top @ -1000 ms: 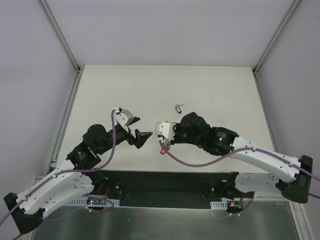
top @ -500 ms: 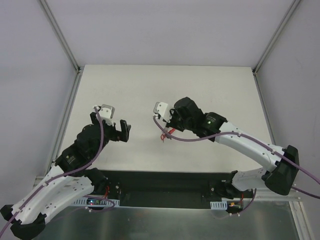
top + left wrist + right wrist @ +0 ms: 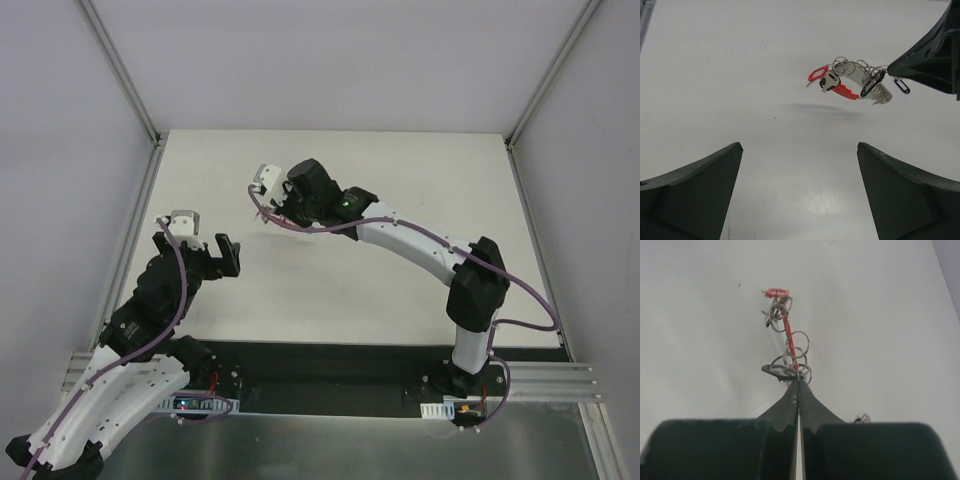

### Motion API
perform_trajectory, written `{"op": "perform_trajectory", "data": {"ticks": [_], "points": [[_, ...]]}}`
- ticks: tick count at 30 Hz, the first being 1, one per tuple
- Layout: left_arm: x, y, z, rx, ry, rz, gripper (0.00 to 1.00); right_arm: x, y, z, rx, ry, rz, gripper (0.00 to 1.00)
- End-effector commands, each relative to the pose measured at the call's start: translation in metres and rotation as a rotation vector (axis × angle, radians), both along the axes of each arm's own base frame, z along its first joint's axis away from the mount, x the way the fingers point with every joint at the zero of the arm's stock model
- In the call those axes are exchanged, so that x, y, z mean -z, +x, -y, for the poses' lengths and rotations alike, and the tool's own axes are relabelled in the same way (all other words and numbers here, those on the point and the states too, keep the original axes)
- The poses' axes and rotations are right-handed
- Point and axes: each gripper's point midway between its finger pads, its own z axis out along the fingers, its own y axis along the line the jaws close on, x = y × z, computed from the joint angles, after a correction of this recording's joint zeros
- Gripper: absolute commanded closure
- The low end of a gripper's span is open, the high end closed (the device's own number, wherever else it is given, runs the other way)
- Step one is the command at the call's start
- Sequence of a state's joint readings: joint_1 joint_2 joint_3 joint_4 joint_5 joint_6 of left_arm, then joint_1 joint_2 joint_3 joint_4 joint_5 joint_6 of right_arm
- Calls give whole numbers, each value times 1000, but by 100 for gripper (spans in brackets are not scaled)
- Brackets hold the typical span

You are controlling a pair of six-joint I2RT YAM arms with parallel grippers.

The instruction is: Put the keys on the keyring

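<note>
The keyring (image 3: 844, 91) hangs in the air, right of centre and high in the left wrist view, its red arc lowermost and the grey side above. The keys (image 3: 829, 83) are threaded on it through small wire rings: a red tag (image 3: 817, 74) sticks out at the left end and a black-rimmed tag (image 3: 872, 83) lies across the right end. Its shadow (image 3: 825, 107) falls on the table below, apart from it, so the bunch touches nothing underneath.

The right gripper (image 3: 799, 382) holds it from the right, both fingers pressed together on the near end of the loop; in the right wrist view the ring runs straight away from the tips towards the top of the frame.

The left gripper (image 3: 799, 146) stands below the bunch in its own view, jaws spread wide and holding nothing, with bare white surface between the two fingers.

In the top view the table (image 3: 400, 180) lies bare to the right and towards the back edge. The left arm sits near the rail (image 3: 128, 250) on the left side.
</note>
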State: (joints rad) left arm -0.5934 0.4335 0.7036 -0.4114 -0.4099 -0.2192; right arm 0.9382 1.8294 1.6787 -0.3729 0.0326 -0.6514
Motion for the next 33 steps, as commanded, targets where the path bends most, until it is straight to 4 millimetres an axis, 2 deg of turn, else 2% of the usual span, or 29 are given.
{"op": "perform_trajectory", "data": {"ticks": [1,4,6,7,8,9,11,12,13,14,16,17,21,22,23,24,25,27,28,30,31,33], "points": [[-3,-2,-13,-57,-8,16,1,19,7,-7,54,33,-47,98],[-5,-3,-15,-63,-12,27,1,74,-12,19,110,-43,-166,97],[-6,-3,-16,-68,-16,31,1,87,-23,34,157,-43,-219,94],[-6,-3,-16,-66,-17,30,1,109,-35,49,177,-81,-259,92],[-6,-3,-16,-67,-19,28,1,111,-39,53,189,-72,-269,89],[-5,-2,-16,-68,-23,23,1,115,-45,58,215,-63,-295,79],[-4,-1,-14,-59,-28,13,1,111,-53,67,234,-48,-303,66],[-4,-1,-14,-60,-32,11,1,107,-53,69,252,-33,-303,53],[-5,0,-17,-72,-36,11,1,95,-49,72,274,-12,-276,47],[-5,0,-16,-65,-40,8,1,90,-47,73,285,-6,-264,34],[-4,2,-17,-71,-39,3,1,77,-40,80,321,10,-244,24],[-4,2,-17,-69,-38,1,1,64,-35,80,332,36,-230,16],[-4,2,-17,-65,-28,1,1,43,-14,104,446,107,-208,7],[-6,2,-18,-68,-29,7,1,38,-4,118,510,135,-202,1],[-6,1,-19,-68,-26,9,1,36,0,128,544,150,-199,0],[-7,1,-20,-72,-24,14,1,30,0,142,578,174,-190,0],[-8,1,-21,-74,-23,16,1,27,10,161,640,201,-176,0],[-11,0,-23,-84,-31,29,1,16,9,188,711,259,-162,4],[-12,-1,-23,-84,-32,33,1,13,16,210,777,277,-142,4],[-15,-2,-25,-91,-40,47,1,3,15,236,850,310,-107,4],[-16,-3,-27,-96,-41,52,1,-8,13,263,918,336,-60,4],[-17,-4,-29,-107,-48,60,1,-18,8,288,983,364,-16,4]]}}
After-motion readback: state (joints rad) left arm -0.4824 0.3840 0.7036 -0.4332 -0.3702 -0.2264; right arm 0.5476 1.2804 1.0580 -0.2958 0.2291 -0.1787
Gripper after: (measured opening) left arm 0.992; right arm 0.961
